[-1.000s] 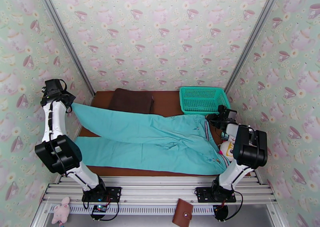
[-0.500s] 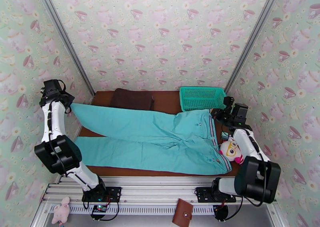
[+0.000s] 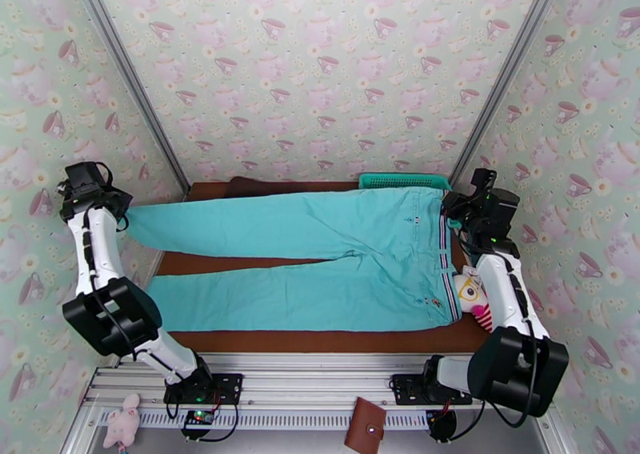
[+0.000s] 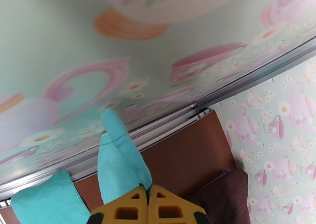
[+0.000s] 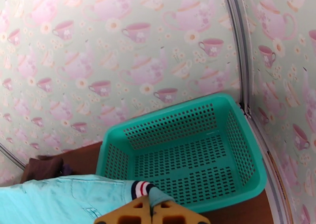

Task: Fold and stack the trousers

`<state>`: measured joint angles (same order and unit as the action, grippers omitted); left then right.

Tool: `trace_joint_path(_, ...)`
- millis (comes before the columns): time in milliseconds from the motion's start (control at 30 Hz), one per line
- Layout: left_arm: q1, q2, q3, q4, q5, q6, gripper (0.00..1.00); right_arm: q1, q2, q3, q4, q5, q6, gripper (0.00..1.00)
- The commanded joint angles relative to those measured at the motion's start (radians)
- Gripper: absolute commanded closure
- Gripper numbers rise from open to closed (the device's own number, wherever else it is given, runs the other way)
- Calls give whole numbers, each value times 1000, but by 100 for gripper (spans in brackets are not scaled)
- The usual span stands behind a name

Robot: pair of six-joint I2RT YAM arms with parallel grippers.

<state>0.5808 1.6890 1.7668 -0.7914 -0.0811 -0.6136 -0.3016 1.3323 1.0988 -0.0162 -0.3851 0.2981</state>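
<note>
The turquoise trousers [image 3: 320,259] are spread across the brown table, waist to the right, legs to the left. The far leg is lifted and stretched taut between both arms. My left gripper [image 3: 120,211] is shut on the far leg's cuff [image 4: 118,161] at the left wall, raised off the table. My right gripper [image 3: 450,207] is shut on the striped waistband [image 5: 140,189] at the far right, held above the basket. The near leg [image 3: 264,303] lies flat on the table.
A teal mesh basket [image 5: 181,153] sits at the back right corner, partly hidden behind the lifted waist. A dark brown folded cloth [image 5: 43,167] lies at the back. A small plush doll [image 3: 472,295] rests by the right arm. Papered walls close in on three sides.
Both arms rose and pulled apart, lifting the far leg and waist off the table and stretching the cloth straight. The waist now hides most of the basket from the top view.
</note>
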Motion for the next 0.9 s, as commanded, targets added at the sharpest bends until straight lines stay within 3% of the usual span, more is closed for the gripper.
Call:
trace_joint_path(0, 14, -21, -15, 50, 34, -26, 100, -7, 34, 20, 238, -15, 114, 100)
trace_joint_path(200, 16, -142, -208, 177, 107, -92, 100, -7, 153, 70, 308, -208, 181, 100)
trace_joint_path(300, 20, -203, -255, 159, 105, -104, 100, -7, 148, 54, 309, -260, 178, 100)
trace_joint_path(467, 74, -288, -340, 136, 143, -105, 100, -8, 56, -23, 235, -169, 94, 100)
trace_joint_path(700, 139, -355, -458, 132, 184, -109, 100, -7, -40, -93, 189, -195, 96, 100)
trace_joint_path(867, 214, -390, -562, 173, 245, -91, 100, -8, -162, -198, 108, -27, 19, 100)
